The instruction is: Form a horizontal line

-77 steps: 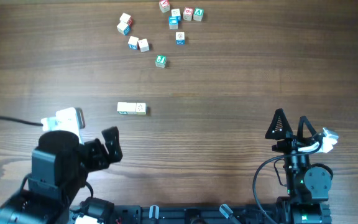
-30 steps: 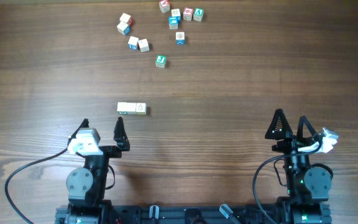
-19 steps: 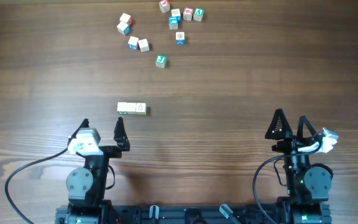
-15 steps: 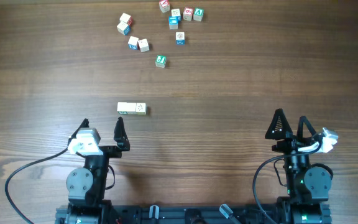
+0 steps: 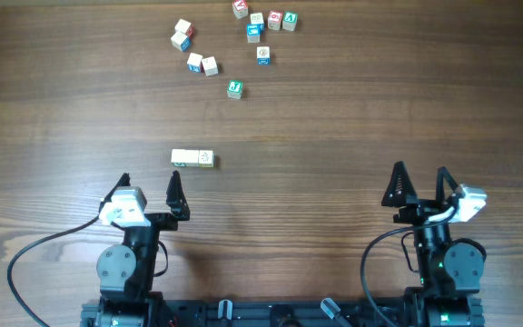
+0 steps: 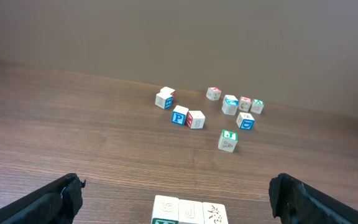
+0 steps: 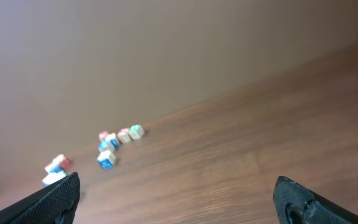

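matt wood-grain table (image 5: 352, 109), pale wooden horizontal line (image 5: 192, 158)

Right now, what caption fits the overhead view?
Three-cube horizontal line finished; left end effector and right end effector open.

- The horizontal line (image 6: 189, 211) runs off the bottom edge of the left wrist view: the tops of its three cubes show, but their front faces are cut to a sliver
- From overhead the marks on that line are too small to read
- To either side of the line, the left gripper (image 6: 176, 180) shows only its dark fingers (image 6: 55, 202), cut off at the bottom corners
- Far beyond the line, the loose cubes (image 5: 209, 65) carry letters too small to read from overhead, and the farthest cube (image 5: 241, 7) is clipped by the top edge
- The right wrist view is blurred: the loose cubes are smears of colour, and the right gripper (image 7: 178, 180) shows only fingertips (image 7: 55, 199) at the bottom corners
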Controlling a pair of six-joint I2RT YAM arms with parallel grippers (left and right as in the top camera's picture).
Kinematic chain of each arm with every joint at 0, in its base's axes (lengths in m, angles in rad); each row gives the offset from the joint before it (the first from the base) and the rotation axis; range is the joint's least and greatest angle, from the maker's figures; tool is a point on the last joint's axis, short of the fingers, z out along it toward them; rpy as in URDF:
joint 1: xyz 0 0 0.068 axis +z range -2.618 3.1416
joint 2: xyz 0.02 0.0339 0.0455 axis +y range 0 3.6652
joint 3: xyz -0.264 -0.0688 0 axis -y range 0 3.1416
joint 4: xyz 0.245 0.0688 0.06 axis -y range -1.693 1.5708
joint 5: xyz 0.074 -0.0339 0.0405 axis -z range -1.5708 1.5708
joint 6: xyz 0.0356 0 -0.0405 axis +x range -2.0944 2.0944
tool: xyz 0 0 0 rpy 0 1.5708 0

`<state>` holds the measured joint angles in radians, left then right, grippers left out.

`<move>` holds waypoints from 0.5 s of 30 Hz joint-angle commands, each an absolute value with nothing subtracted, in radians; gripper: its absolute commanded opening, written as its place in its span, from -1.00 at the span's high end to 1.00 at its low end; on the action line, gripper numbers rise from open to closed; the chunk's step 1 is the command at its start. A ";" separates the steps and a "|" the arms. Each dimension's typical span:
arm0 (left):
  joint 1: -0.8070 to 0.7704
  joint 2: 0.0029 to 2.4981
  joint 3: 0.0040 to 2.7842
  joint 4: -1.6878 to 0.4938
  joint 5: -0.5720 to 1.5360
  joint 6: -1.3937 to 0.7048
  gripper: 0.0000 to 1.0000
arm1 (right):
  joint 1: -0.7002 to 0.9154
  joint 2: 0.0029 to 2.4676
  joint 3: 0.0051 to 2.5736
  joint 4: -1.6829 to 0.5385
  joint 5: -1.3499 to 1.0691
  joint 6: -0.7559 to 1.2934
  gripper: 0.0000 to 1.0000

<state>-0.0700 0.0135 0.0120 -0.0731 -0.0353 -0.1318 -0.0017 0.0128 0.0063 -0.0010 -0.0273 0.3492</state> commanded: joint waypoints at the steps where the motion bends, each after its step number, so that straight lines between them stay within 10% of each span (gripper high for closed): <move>1: -0.064 0.004 0.006 -0.070 -0.026 -0.112 -1.00 | -0.007 0.003 0.005 -0.001 -0.060 0.143 -1.00; 15: -0.064 0.004 0.006 -0.070 -0.026 -0.112 -1.00 | -0.007 0.003 0.005 0.002 -0.060 0.134 -0.99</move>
